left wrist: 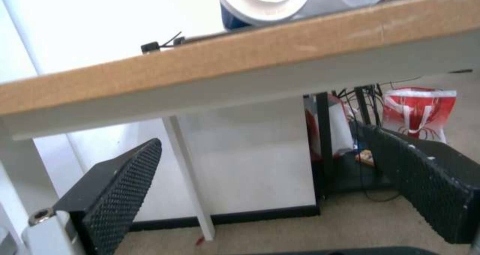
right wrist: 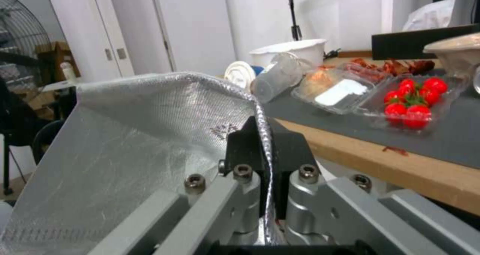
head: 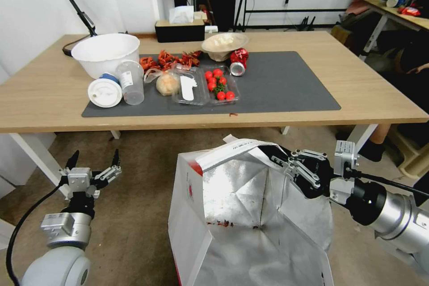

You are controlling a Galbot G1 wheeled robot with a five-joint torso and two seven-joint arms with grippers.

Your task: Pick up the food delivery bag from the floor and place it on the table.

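The food delivery bag, white outside with silver foil lining, gapes open in front of the table's near edge, lower than the tabletop. My right gripper is shut on its far-right rim. In the right wrist view the gripper pinches the foil wall between its jaws. The bag's bottom runs past the head view's lower edge, so contact with the floor cannot be told. The light-wood table lies beyond it. My left gripper hangs open and empty at the lower left, below the table edge.
On the grey mat sit a white bowl, cups, a tomato tray and a can. A white table leg stands left of my left arm. Another red and white bag sits under the table.
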